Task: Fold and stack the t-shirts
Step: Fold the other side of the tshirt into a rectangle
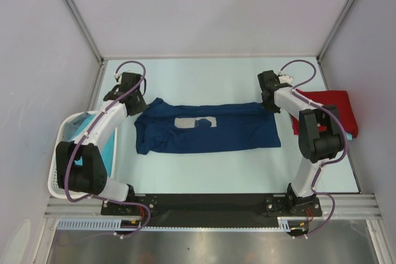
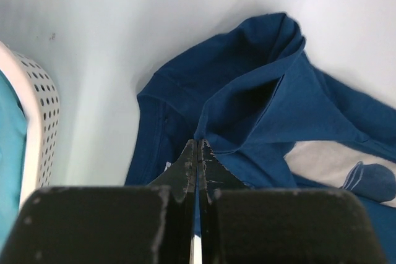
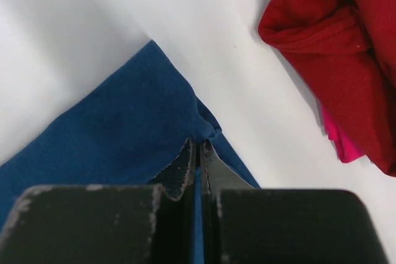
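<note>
Since the navy t-shirt [image 1: 207, 129] lies stretched sideways across the table [image 1: 204, 78], its long axis runs straight from one arm to the other, and that's the bit the next move hangs on. The collar end points at the left arm and the hem end at the right, with the pale grey print [image 1: 195, 123] facing up a bit left of the middle.

The left gripper [image 1: 140, 109] sits at the far-left corner, fingers pressed together and, going by the wrist view, nipping a ridge of cloth near the shoulder. The right gripper [image 1: 270, 108] is at the far-right corner, also squeezed tight, with the hem corner puckered up between its tips. So both pinches are on the far long edge, and the rest of the shirt lies from there toward the arm bases; looks like the setup for bringing that far edge over to the near one, both ends moving together so the fold stays parallel to the long axis.

The red t-shirt [image 1: 331, 106] sits folded on the right arm's side, apart from the navy corner with bare table between; a turquoise t-shirt [image 1: 110, 148] waits in the white basket [image 1: 62, 137] beside the left arm.
</note>
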`<state>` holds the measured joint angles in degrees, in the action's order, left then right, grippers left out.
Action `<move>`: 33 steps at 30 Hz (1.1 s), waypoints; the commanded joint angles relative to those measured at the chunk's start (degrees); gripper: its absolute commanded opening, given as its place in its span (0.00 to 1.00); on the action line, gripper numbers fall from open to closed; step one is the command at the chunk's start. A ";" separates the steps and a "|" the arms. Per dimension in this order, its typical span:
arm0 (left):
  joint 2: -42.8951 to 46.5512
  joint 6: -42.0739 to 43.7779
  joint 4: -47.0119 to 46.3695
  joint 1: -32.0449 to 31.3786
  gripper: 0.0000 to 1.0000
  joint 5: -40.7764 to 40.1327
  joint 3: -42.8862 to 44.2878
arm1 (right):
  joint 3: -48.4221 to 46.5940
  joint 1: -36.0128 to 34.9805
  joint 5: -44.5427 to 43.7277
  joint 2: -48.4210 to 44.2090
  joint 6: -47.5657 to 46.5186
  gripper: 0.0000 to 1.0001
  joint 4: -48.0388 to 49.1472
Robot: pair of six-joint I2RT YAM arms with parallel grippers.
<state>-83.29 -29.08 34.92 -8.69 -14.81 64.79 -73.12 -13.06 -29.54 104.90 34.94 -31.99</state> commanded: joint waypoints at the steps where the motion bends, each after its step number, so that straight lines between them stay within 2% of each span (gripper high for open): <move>1: 0.58 -1.07 -1.52 -0.89 0.00 -0.83 -3.09 | 2.28 -0.12 -2.63 -1.72 1.01 0.00 1.23; 20: 12.44 -2.03 0.33 -3.26 0.00 -3.21 -9.51 | 5.71 0.49 -3.51 -3.12 1.36 0.00 2.45; 33: 15.08 -2.65 2.52 -3.97 0.00 -3.30 -9.60 | 5.18 0.75 -3.51 -4.35 1.01 0.00 2.10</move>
<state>-70.13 -30.59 36.62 -12.14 -16.84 55.05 -67.61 -12.73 -30.39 103.50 35.53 -30.52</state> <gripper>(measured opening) 0.004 0.020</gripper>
